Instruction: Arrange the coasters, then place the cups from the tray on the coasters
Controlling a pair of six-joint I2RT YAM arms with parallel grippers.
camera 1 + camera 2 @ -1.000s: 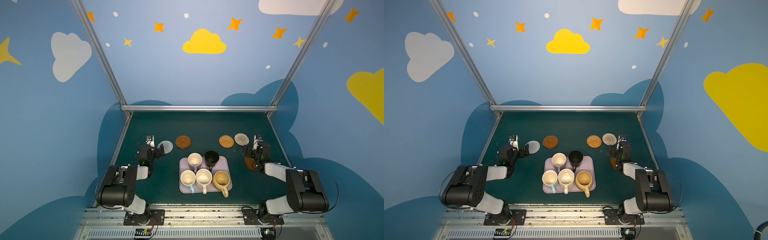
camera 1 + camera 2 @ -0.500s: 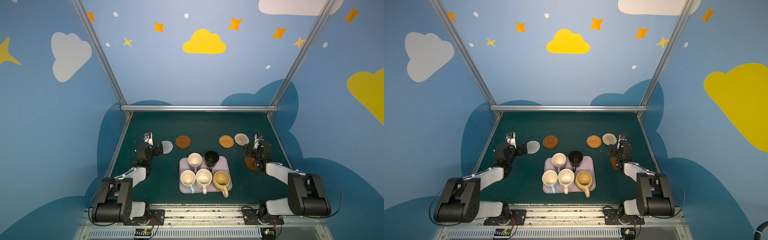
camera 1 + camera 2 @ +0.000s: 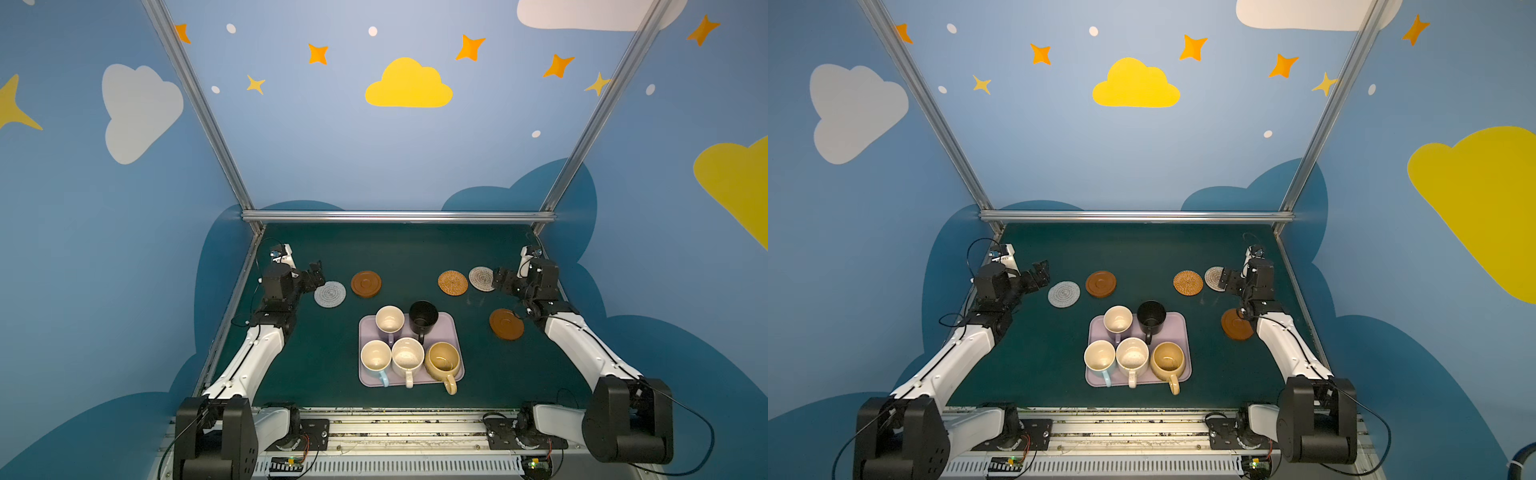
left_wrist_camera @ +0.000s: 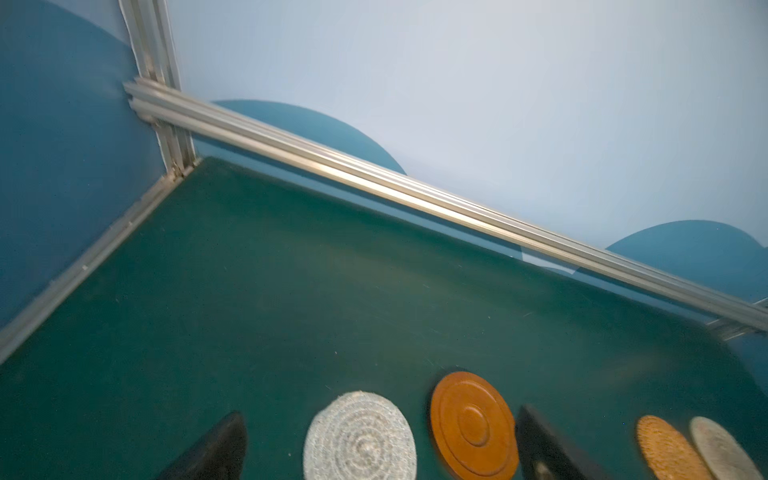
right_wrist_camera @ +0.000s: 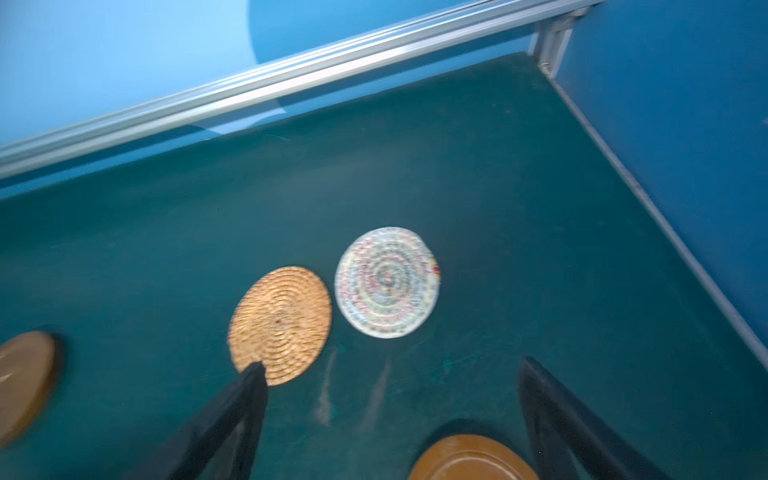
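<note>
Five coasters lie on the green mat: pale grey woven (image 3: 330, 294), brown wooden (image 3: 366, 284), orange woven (image 3: 452, 282), cream woven (image 3: 481, 279), and a second brown wooden one (image 3: 506, 324) nearer the front right. Five cups stand on the lilac tray (image 3: 452, 332): lilac (image 3: 390, 321), black (image 3: 423, 316), light blue (image 3: 375, 356), speckled cream (image 3: 407, 354), mustard (image 3: 444, 358). My left gripper (image 3: 316, 272) hovers open just left of the grey coaster (image 4: 360, 436). Beside the cream coaster (image 5: 386, 282), my right gripper (image 5: 393, 363) hangs open and empty.
Aluminium rails (image 3: 399, 216) border the mat at the back and sides. The right forearm (image 3: 582, 353) passes close to the front-right wooden coaster (image 5: 471, 459). Bare mat (image 3: 399, 253) lies behind the coaster row.
Both arms have stretched out, their elbows dropping toward the front rail, and both grippers have shifted slightly toward the back. Coasters, cups and tray have not moved.
</note>
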